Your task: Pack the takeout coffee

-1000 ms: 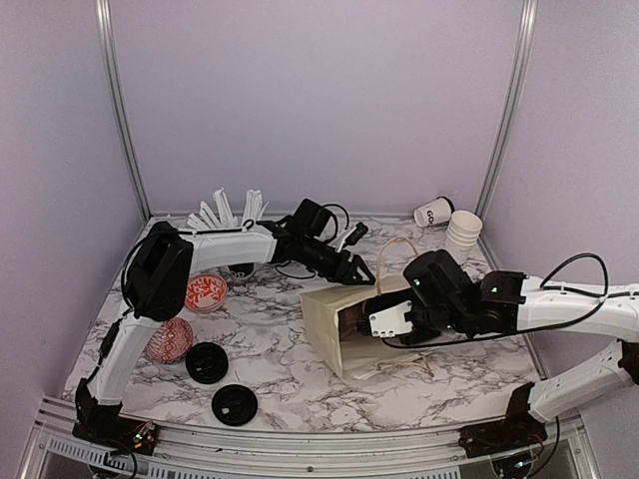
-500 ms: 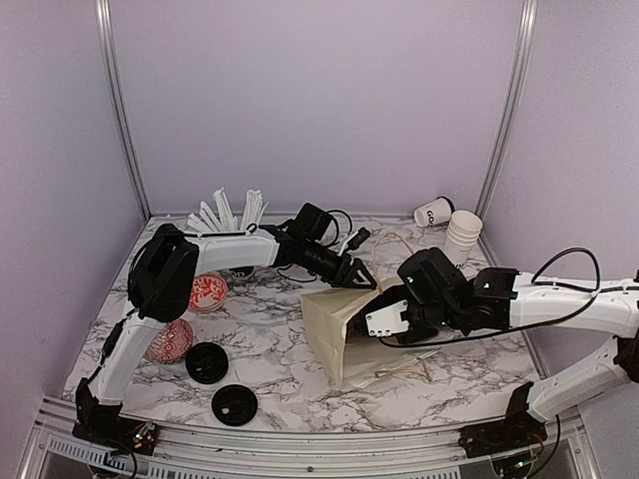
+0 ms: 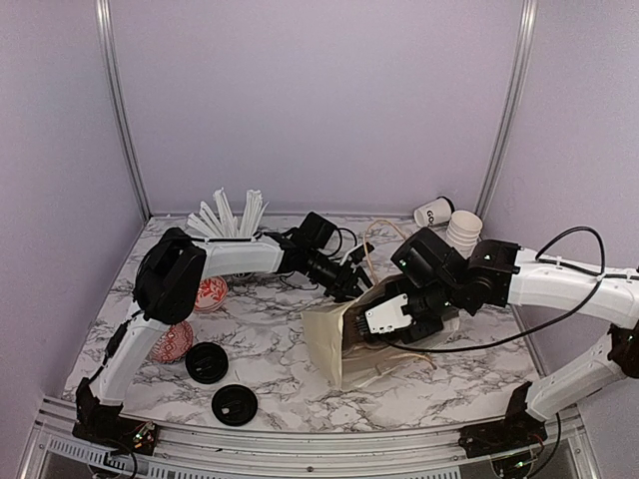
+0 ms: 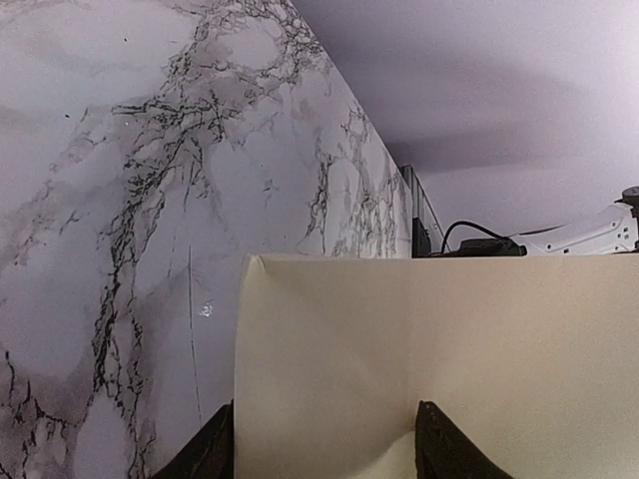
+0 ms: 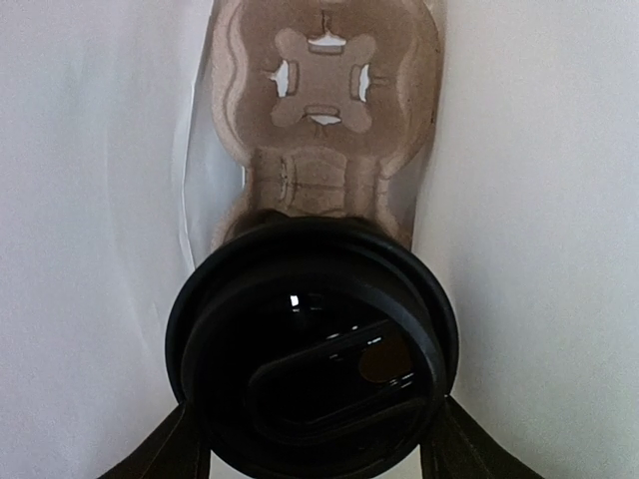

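Here: found one lidded cup (image 5: pixel 310 359) held inside the paper bag (image 3: pixel 321 334)

Nearest the arm bases, found a loose black lid (image 3: pixel 234 405) flat on the marble counter (image 3: pixel 280 399), and a second lid (image 3: pixel 207 362) just behind it, apart from the first. Saw a red-patterned bowl (image 3: pixel 170 340) just left of that second lid, close against the left arm, and another such bowl (image 3: pixel 208 293) farther back.

Mid-counter, found the paper bag lying on its side, mouth turned toward the right arm. Found the right claw (image 5: pixel 312 454) set inside that mouth. From the right wrist, saw its fingers (image 5: pixel 175 454) flanking the round black lid and pinching the lidded cup, top facing the camera. Made out a brown pulp cup carrier (image 5: pixel 324 110) beyond the cup, deeper between the pale bag walls.

Found the left claw (image 4: pixel 324 449) at the bag's far upper edge. From the left wrist, saw its fingers (image 4: pixel 205 454) standing apart, with cream paper across the gap. Could not tell whether gripping that paper or only straddling it.

Farthest back on the right, spotted a white cup (image 3: pixel 434 213) tipped on its side, black lettering showing, and a stack of white cups (image 3: pixel 462 235) upright just beside it. At back left, saw white sticks (image 3: pixel 228 213) fanned out behind the left arm.
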Motion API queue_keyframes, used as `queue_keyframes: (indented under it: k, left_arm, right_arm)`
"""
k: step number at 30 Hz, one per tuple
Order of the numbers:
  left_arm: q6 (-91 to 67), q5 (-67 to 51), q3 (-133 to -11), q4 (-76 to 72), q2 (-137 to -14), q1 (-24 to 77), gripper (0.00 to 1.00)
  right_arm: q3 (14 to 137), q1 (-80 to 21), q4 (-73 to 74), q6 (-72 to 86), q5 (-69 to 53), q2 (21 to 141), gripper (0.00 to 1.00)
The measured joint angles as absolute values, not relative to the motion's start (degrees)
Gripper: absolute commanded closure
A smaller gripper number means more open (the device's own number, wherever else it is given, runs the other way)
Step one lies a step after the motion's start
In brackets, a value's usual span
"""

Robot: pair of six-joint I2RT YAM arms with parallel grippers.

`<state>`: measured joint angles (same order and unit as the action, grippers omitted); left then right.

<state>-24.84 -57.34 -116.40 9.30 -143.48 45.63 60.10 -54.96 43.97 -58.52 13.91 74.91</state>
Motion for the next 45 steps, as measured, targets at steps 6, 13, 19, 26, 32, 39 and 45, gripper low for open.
queue_keyframes:
  k: [6, 13, 19, 26, 32, 39, 45]
  left_arm:
    - [-28.99, -60.34, -115.33, 9.54, -144.35, 46.37, 0.36]
    - [-31.03, -64.07, -111.68, 9.56, -144.35, 47.13, 0.04]
    - [-30.83, -62.39, -111.46, 9.74, -144.31, 46.54, 0.01]
    - [-30.68, -54.72, -112.99, 9.91, -143.57, 43.00, 0.01]
    - [-29.76, -46.70, -113.58, 9.69, -138.87, 39.29, 0.01]
    - [-25.02, -34.74, -112.33, 9.78, -129.29, 39.38, 0.01]
    - [-20.10, -26.50, -109.65, 9.91, -119.00, 39.46, 0.01]
  right_arm:
    - [65.34, -54.94, 50.89, -58.08, 8.88, 78.06, 0.61]
    - [69.25, -54.87, 57.36, -57.60, 2.22, 80.49, 0.61]
    - [70.19, -53.89, 58.46, -57.04, -1.28, 81.43, 0.63]
    - [68.18, -50.85, 55.51, -57.23, -3.92, 81.17, 0.64]
    - [64.27, -48.84, 50.35, -57.30, -5.54, 79.40, 0.64]
    - [62.52, -48.84, 45.58, -57.23, -6.00, 80.14, 0.63]
    - [69.89, -48.82, 49.10, -56.18, -6.24, 86.87, 0.64]
